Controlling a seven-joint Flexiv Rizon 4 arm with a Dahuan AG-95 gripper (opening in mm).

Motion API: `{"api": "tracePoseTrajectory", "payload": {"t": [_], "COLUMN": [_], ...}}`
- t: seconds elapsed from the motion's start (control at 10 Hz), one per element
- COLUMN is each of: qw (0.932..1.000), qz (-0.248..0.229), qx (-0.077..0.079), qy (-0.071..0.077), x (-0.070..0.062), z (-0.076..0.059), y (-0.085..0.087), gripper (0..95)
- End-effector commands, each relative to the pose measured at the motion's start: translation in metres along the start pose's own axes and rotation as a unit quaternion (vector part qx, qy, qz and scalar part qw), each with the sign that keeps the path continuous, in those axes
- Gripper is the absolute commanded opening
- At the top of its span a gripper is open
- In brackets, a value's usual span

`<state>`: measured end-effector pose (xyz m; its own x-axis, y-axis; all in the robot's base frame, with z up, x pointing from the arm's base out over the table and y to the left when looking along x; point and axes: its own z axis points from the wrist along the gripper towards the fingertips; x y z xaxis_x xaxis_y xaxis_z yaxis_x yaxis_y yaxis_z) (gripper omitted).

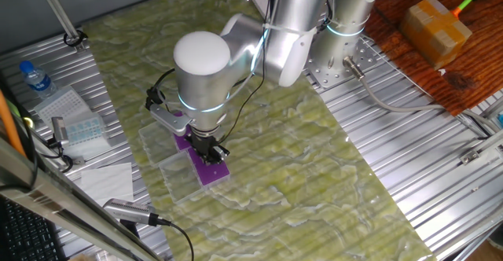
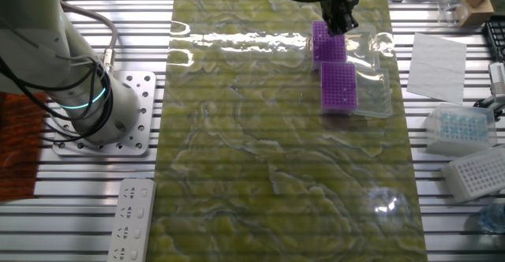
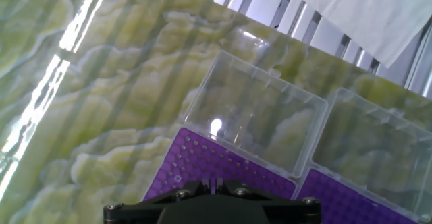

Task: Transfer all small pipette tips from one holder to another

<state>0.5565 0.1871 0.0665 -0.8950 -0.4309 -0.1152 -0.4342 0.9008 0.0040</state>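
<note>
Racks: two purple tip racks, set end to end on the green marbled mat (image 2: pixel 260 159). In the other fixed view the far rack (image 2: pixel 329 45) sits just under the gripper (image 2: pixel 340 19), and the near rack (image 2: pixel 338 86) lies just this side of it. Each rack has one clear lid hinged open on its right in that view: far lid (image 2: pixel 371 45), near lid (image 2: pixel 373 96). Two lids in all, both lying flat on the mat.

Small pipette tips: too small to pick out in any view, so no count. The hand view shows rows of holes in the rack (image 3: pixel 223 166) below the camera, but I cannot tell which holes are filled.

Gripper: hangs low over the far rack; in one fixed view its dark fingers (image 1: pixel 211 149) point down at the purple rack (image 1: pixel 206 165). Finger gap and any tip between them cannot be made out; the hand view shows only the black hand body at the bottom edge.

Surface: mat covers the middle of a slatted metal table (image 2: pixel 442 215).
- One white power strip (image 2: pixel 130 218), near left in the other fixed view.
- One paper sheet (image 2: pixel 435 66), right.
- One pale blue tip box (image 2: pixel 460 126) and one white rack (image 2: pixel 480 174), right edge.
- One water bottle (image 1: pixel 35 79), one cardboard box (image 1: pixel 436 29) in one fixed view.
</note>
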Motion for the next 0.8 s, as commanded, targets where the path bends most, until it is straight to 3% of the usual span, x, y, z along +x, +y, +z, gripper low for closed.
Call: {"api": "tracePoseTrajectory", "payload": {"t": [0.1,0.2,0.4,0.6,0.8], "qw": [1.0,1.0,0.9998,0.9994,0.9959], "qz": [-0.005,-0.008,-0.02,-0.036,-0.089], "qx": [0.002,0.002,0.001,0.001,0.001], "qy": [-0.003,-0.003,-0.002,0.001,0.012], "x": [0.001,0.001,0.001,0.003,0.013], "z": [0.002,0.002,0.002,0.0,-0.01], "y": [0.0,0.0,-0.003,-0.011,-0.049], "gripper": [0.0,0.0,38.0,38.0,38.0]}}
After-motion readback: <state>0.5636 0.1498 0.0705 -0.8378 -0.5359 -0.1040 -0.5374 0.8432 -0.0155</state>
